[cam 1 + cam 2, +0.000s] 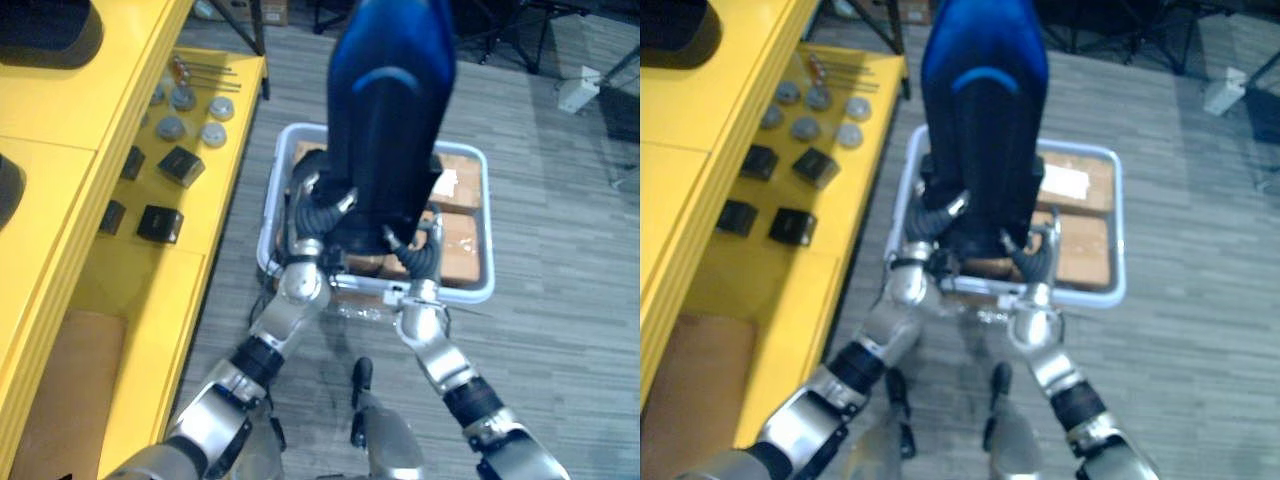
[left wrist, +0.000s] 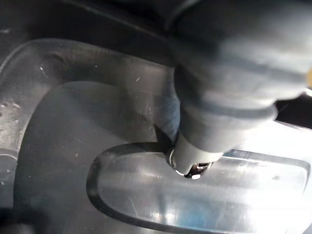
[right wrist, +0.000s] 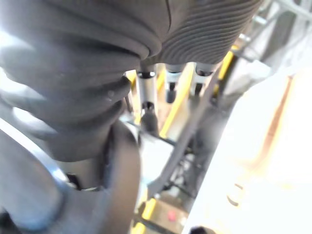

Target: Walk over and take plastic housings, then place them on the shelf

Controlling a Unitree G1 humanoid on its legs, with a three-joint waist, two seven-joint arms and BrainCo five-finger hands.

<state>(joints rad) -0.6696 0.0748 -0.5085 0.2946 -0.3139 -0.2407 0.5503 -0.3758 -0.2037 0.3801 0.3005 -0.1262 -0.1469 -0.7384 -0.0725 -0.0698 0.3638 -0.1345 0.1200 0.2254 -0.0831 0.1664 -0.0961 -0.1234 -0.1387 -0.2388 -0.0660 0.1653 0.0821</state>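
A big blue and black plastic housing [image 1: 390, 110] stands upright in front of me, held up in my left hand above a white bin [image 1: 486, 200]. My left hand [image 1: 312, 212] grips its lower left edge. In the left wrist view its thumb [image 2: 195, 161] presses on the housing's dark glossy surface [image 2: 73, 146]. My right hand [image 1: 420, 252] is open at the lower right edge. The right wrist view has its fingers [image 3: 146, 97] spread open, without the housing in their grip. The yellow shelf [image 1: 60, 180] runs along my left side.
The white bin holds brown cardboard boxes [image 1: 462, 240]. On the shelf's lower level lie small black boxes [image 1: 160, 222] and several grey round parts [image 1: 190, 115]. Grey floor stretches to the right, and a white object [image 1: 578, 95] lies at the far right.
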